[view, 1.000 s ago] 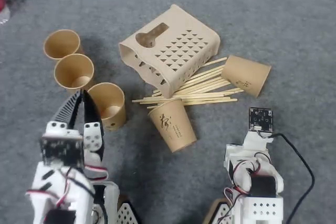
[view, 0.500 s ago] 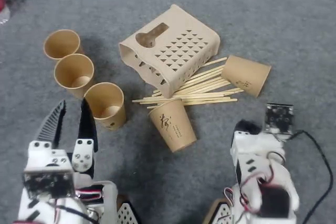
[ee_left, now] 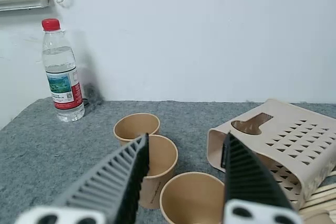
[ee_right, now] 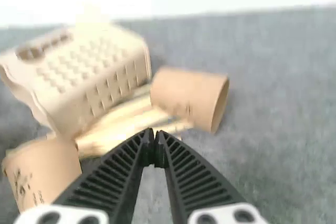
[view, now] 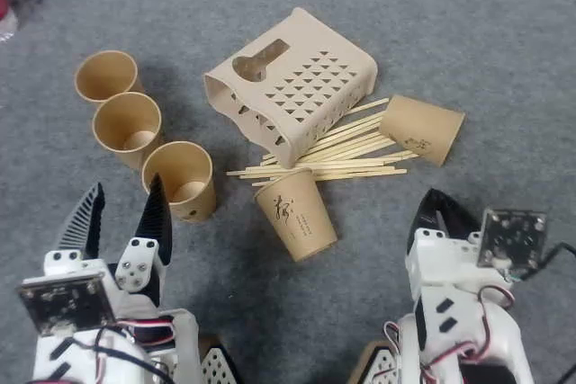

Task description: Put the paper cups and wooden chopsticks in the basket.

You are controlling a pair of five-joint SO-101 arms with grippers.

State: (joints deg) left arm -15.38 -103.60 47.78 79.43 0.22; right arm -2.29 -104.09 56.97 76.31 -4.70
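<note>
Left gripper [view: 126, 184] spread wide and empty, raised at near left of grey table [view: 504, 42], tips just short of nearest upright cup [view: 180, 177]. Right gripper [view: 438, 195] pressed together, empty, at near right, well apart from everything; arm body cut off by frame edge. Basket [view: 297, 87] tipped over at centre, perforated wall and handle slot up, opening facing near left. Two more upright cups [view: 127, 123] in a row toward far left, well apart from basket. Printed cup [view: 297, 213] toppled just in front of basket, mouth hidden, lying across near ends of chopsticks [view: 346, 152]. Fifth cup [view: 421, 129] on its side right of basket, on chopstick tips. Chopsticks fanned on table, far ends tucked under basket, count unclear. Water bottle [ee_left: 63, 72] upright at far left corner.
</note>
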